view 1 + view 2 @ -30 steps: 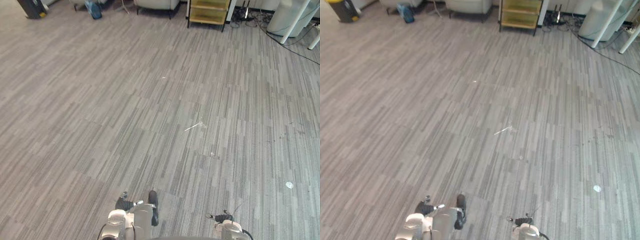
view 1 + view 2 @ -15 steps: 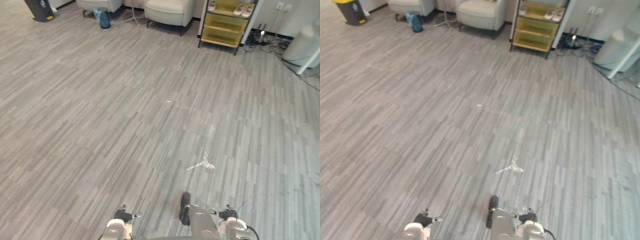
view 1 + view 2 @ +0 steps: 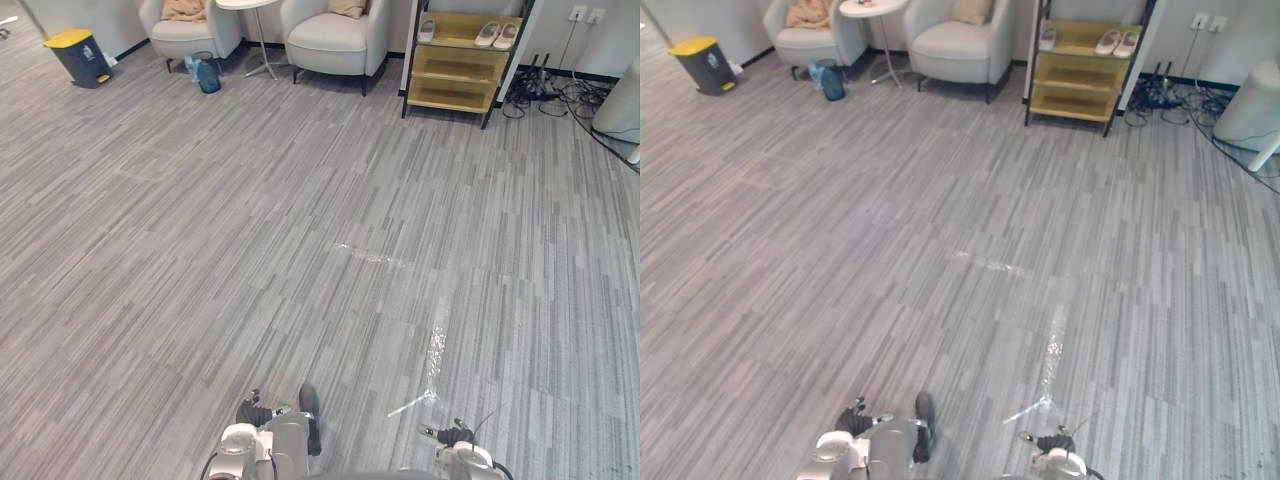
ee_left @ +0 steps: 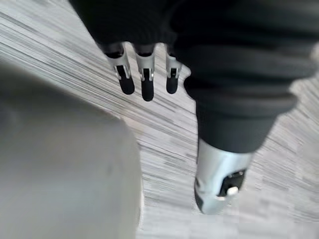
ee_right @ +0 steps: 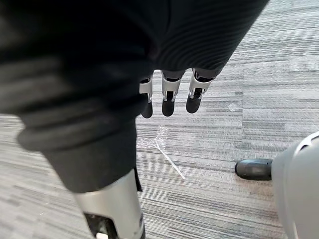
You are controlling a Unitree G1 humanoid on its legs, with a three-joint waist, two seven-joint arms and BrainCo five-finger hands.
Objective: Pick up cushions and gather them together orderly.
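Well ahead of your hands, across grey carpet [image 3: 200, 250], a tan cushion [image 3: 971, 10] sits on one armchair [image 3: 955, 45] and a crumpled peach cloth [image 3: 808, 13] on its neighbour. A white scrap [image 5: 169, 160] lies below the right hand [image 5: 168, 99]. Both arms hang down. That hand and the left hand [image 4: 146, 79] have straight, relaxed fingers, grasping nothing.

No lettering, number, label or sign could be read anywhere, whether on the yellow-lidded bin [image 3: 78, 56], the yellow shelf unit [image 3: 452, 92] or the blue container [image 3: 207, 76] standing at the far edge of the grey floor [image 3: 300, 250].
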